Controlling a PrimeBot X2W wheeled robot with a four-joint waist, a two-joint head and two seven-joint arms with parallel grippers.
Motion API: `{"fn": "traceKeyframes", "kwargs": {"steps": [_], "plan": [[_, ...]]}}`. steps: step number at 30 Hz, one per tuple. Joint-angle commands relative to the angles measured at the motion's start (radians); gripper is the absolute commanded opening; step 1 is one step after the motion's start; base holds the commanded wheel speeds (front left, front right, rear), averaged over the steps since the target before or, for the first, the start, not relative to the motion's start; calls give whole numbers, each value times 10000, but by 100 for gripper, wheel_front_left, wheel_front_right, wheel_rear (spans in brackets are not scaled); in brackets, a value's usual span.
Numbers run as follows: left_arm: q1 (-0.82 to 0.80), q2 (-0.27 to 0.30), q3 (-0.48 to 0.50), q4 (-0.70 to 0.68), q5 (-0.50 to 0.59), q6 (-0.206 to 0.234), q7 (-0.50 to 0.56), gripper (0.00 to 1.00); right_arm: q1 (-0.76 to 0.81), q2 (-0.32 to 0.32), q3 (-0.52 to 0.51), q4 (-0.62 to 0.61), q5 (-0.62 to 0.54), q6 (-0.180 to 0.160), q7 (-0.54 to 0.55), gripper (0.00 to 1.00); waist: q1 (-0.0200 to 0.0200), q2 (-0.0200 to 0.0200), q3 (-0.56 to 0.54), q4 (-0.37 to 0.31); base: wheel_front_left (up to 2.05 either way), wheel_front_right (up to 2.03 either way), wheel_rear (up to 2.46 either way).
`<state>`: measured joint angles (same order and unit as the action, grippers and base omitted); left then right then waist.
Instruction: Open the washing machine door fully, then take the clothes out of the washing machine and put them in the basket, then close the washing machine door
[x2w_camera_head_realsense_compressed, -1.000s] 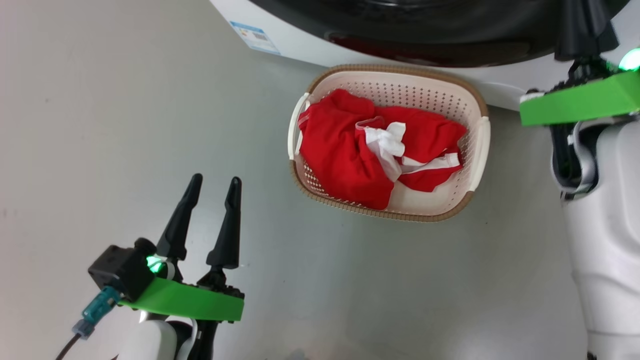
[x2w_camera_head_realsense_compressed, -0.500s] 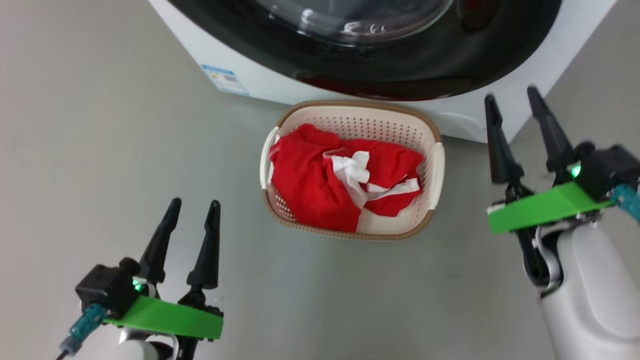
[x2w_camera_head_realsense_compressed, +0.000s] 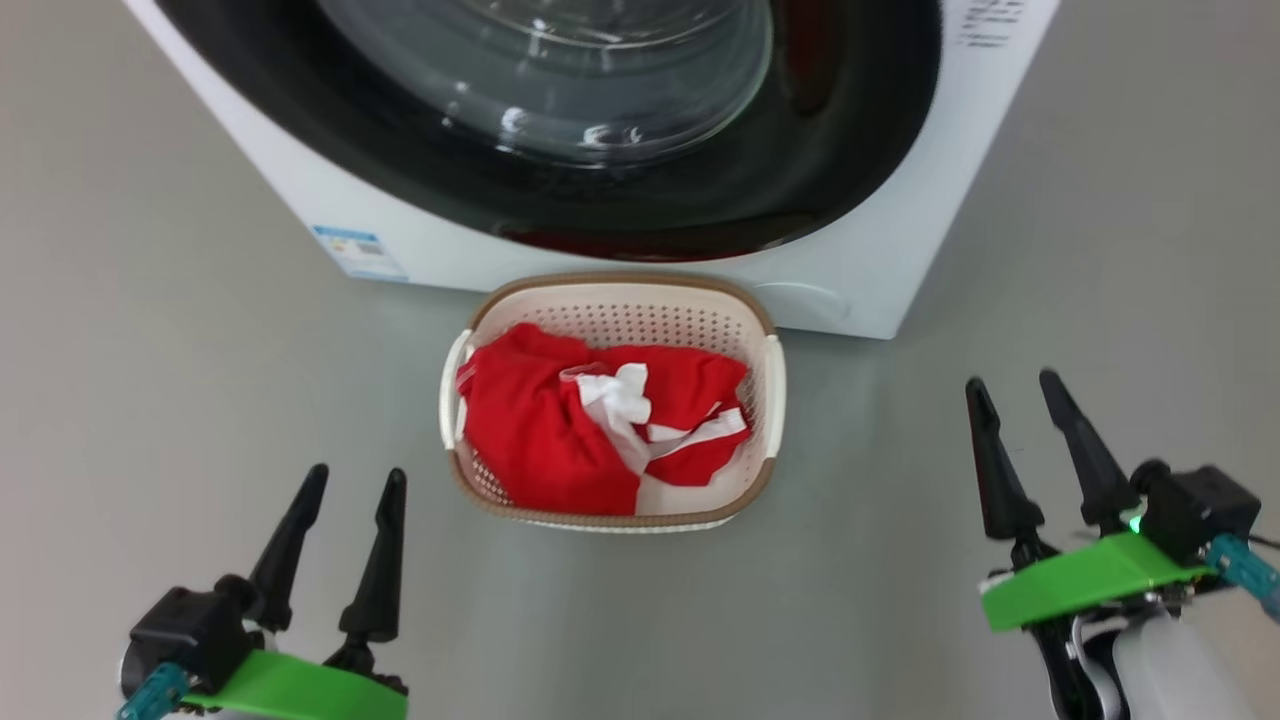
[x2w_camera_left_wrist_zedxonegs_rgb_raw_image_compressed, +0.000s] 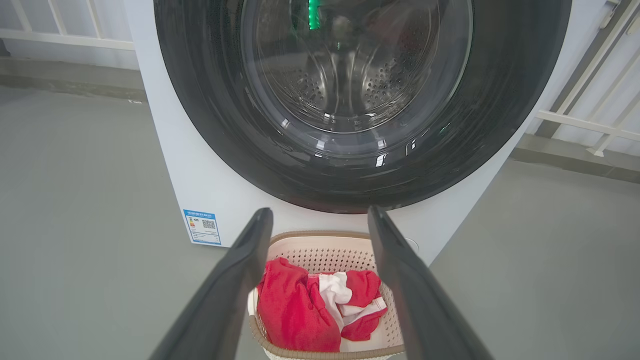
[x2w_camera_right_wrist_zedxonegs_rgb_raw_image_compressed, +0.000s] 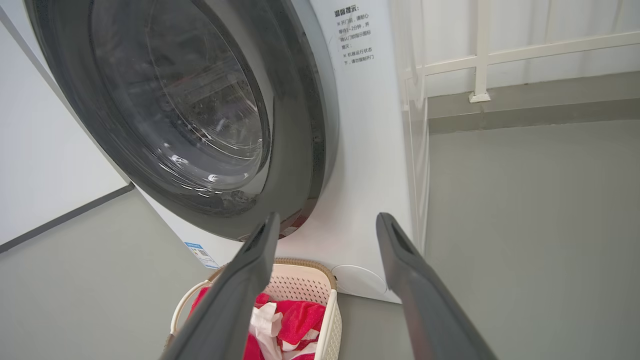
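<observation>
Grey floor ran up to the washing machine, and the washing machine door looked shut flush against it. The clothes lay heaped in the basket just in front. Left pincer and right pincer hung spread and empty, so the task seemed essentially finished.

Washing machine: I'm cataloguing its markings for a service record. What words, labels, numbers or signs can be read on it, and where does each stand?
"温馨提示": heading of the printed notice at the upper right of the washing machine front; the lines under it are too small to read surely.
No readable text: the blue label at the lower left of the front shows a QR code, its print too small to read.
</observation>
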<state>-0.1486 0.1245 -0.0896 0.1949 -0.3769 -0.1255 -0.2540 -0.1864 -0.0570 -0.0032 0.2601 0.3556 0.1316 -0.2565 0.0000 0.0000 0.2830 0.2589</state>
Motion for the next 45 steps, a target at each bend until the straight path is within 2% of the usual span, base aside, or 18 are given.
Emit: {"fn": "traceKeyframes", "kwargs": {"steps": [1, 11, 18, 45], "plan": [[103, 339, 414, -240, 140, -52, -78, 100, 185, 67, 201, -294, 64, -9, -53, 100, 0, 0, -431, -474, 0, 0, 0], [796, 551, 658, -305, 254, -52, -78, 100, 1493, 68, 86, -404, 71, -9, -53, 100, 0, 0, -1066, -1318, 0, 0, 0], [1201, 612, 678, -302, 259, -52, -78, 100, 2063, 68, -213, -535, 54, -9, -53, 100, 0, 0, -1273, -1665, 0, 0, 0], [1245, 681, 710, -170, 32, -52, -78, 100, 2257, 68, -335, -670, 240, -9, -53, 100, 0, 0, -1295, -1858, 0, 0, 0]]}}
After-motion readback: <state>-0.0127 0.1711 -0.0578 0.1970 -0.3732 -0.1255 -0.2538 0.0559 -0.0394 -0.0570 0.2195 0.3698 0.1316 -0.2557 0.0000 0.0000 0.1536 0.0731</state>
